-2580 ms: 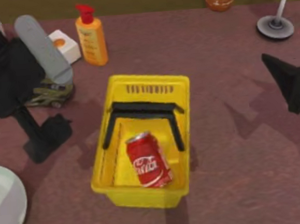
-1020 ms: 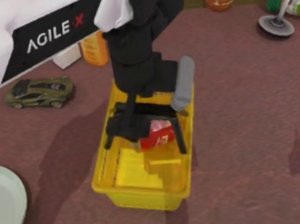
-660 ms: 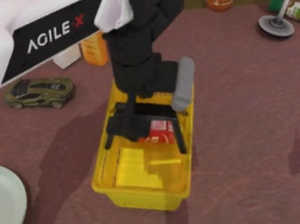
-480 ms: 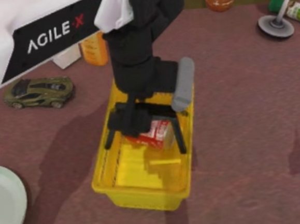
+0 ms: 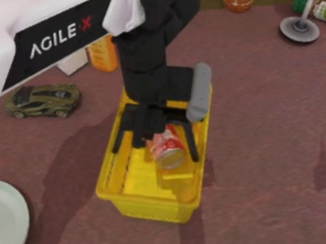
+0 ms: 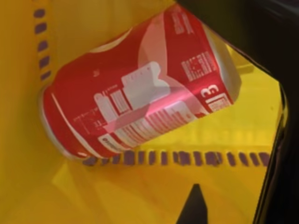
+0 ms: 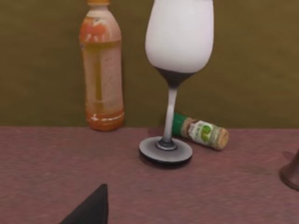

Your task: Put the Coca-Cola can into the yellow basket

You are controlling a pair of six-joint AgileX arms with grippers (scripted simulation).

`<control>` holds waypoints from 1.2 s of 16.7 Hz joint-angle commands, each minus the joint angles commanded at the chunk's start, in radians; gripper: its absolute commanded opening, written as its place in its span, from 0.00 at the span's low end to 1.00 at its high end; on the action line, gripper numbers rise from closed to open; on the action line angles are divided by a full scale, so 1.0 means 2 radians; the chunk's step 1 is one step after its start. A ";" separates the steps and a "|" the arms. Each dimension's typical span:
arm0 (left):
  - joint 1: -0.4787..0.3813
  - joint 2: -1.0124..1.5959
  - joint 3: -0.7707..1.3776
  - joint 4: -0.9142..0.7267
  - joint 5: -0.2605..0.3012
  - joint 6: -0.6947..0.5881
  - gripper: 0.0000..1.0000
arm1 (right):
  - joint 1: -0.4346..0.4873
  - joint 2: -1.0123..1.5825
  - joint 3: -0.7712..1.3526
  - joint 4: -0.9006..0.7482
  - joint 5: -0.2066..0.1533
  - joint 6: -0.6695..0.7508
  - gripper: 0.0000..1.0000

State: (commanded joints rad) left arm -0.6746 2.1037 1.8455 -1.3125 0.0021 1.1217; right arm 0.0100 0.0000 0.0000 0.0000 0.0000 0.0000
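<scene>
- The left arm reaches in from the top view's left and hangs over the yellow basket, which stands near the middle of the tabletop.
- The left pincer sits low inside the basket, reaching over and in front of the black folding handle; whether its fingers are apart or together cannot be told, since the arm's dark body covers them.
- The Coca-Cola can is inside the basket, tilted, its silver end turned toward the camera and its upper part tucked under the pincer.
- In the left wrist view the can lies aslant against the yellow slotted wall, label side showing.
- The right pincer is out of the top view; its wrist camera faces a wine glass, an orange drink bottle and a small green-capped jar lying on its side at the far right of the tabletop.
- A green toy car stands to the left of the basket, well apart from it.
</scene>
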 joint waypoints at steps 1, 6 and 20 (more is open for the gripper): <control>0.000 0.000 0.000 0.000 0.000 0.000 0.00 | 0.000 0.000 0.000 0.000 0.000 0.000 1.00; 0.000 0.000 0.000 0.000 0.000 0.000 0.00 | 0.000 0.000 0.000 0.000 0.000 0.000 1.00; 0.000 0.000 0.000 0.000 0.000 0.000 0.00 | 0.000 0.000 0.000 0.000 0.000 0.000 1.00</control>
State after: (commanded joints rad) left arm -0.6746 2.1037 1.8455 -1.3125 0.0021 1.1217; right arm 0.0100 0.0000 0.0000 0.0000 0.0000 0.0000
